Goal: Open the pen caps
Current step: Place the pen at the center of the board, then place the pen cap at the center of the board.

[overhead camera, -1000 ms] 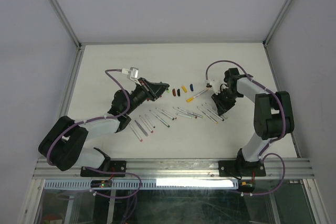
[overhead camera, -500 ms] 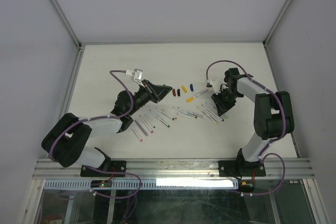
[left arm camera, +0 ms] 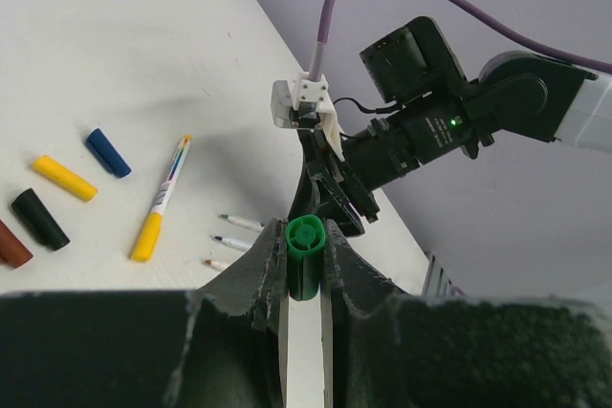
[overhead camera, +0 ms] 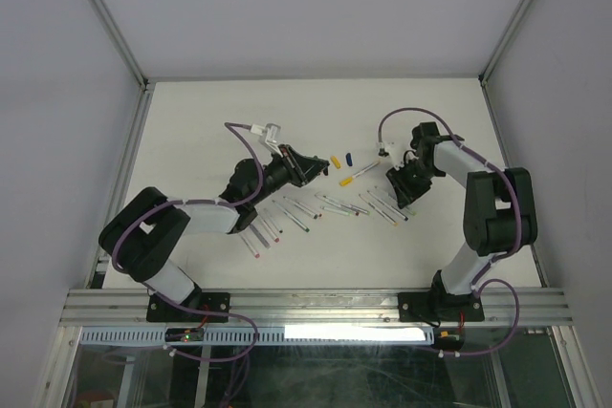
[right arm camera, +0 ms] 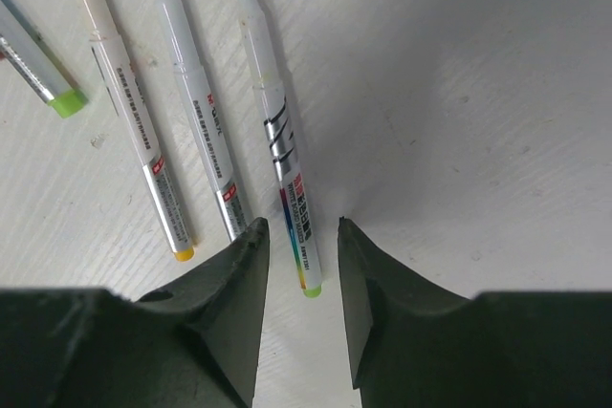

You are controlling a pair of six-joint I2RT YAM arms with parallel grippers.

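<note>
Green plastic sat pinched between the jaws of the left gripper (left arm camera: pixel 305 284): a green pen cap (left arm camera: pixel 305 253), gripped by its sides and seen end-on; in the top view this gripper hung just left of the yellow-capped pen (left arm camera: pixel 161 203), which lay flat on the table (left arm camera: pixel 115 35). Left of that pen in the left wrist view, four loose caps lay in a line, each apart from the next: a blue cap (left arm camera: pixel 107 153) nearest it, then a yellow cap (left arm camera: pixel 63 178), a black cap (left arm camera: pixel 38 218) and a reddish-brown cap (left arm camera: pixel 10 246) cut off by the picture's edge. On the pen's other side, near its yellow end, the tips of three uncapped pens (left arm camera: pixel 229 242) showed beside the gripper.

Right of the yellow-capped pen's white end, the right gripper (right arm camera: pixel 301 274) pointed down at the table with its jaws slightly spread, holding nothing; they straddled the rear end of a green-tipped pen (right arm camera: pixel 273 131), a gap showing on either side. Alongside that one lay a blue-tipped pen (right arm camera: pixel 191 112), an orange-ended pen (right arm camera: pixel 124 102) and a grey barrel with a green end (right arm camera: pixel 43 78), all flat on the table.
</note>
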